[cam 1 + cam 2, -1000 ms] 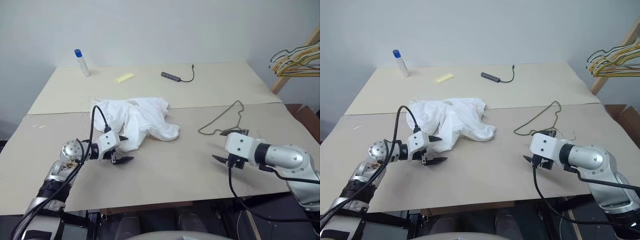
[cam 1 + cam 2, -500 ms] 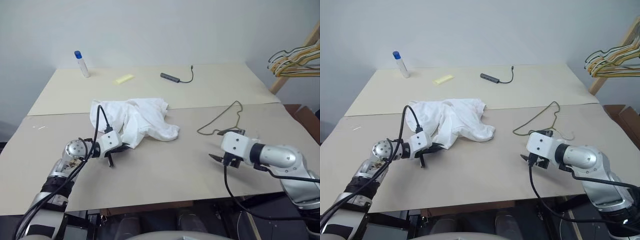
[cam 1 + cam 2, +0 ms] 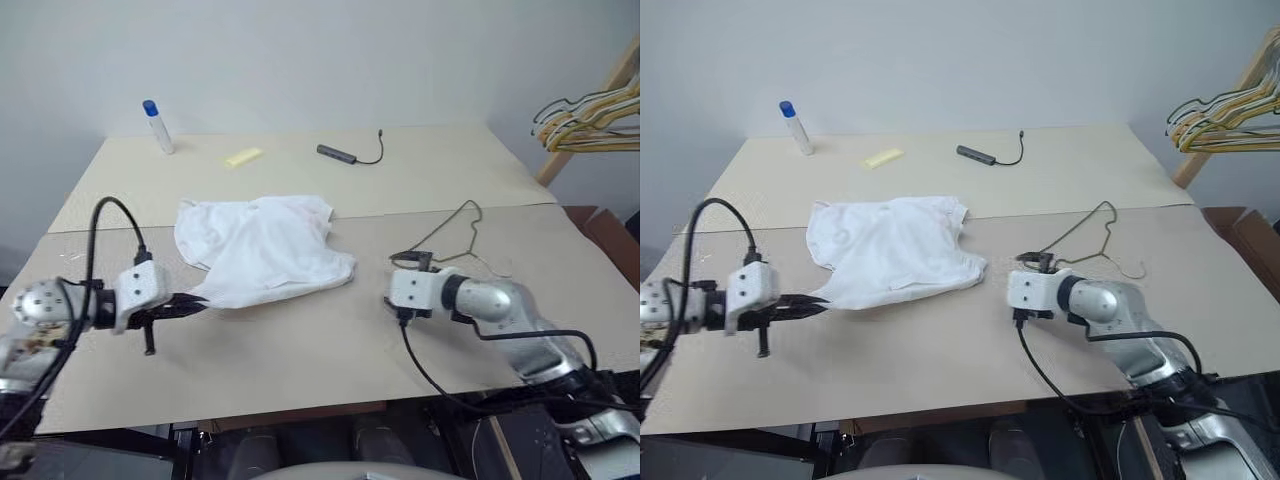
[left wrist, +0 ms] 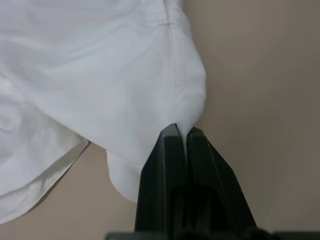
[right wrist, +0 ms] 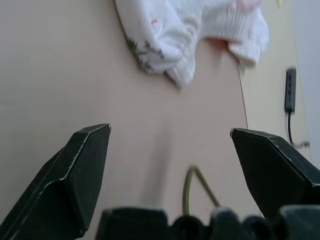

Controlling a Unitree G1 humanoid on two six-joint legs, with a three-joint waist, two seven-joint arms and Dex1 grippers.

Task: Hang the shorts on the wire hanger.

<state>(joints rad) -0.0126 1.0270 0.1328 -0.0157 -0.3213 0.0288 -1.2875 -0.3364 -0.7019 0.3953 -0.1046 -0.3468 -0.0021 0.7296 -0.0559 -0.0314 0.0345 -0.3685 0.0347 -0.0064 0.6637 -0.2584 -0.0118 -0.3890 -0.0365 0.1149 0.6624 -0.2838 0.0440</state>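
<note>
The shorts are spread at the table's middle, their near-left edge pinched by the clenched left gripper. The right gripper is held released, beside the wire hanger on the right.

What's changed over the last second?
The left gripper shut on an edge of the shorts and drew it out to the robot's left, spreading the bunched cloth flatter. The right gripper, open, moved left toward the shorts. The wire hanger stayed put.
</note>
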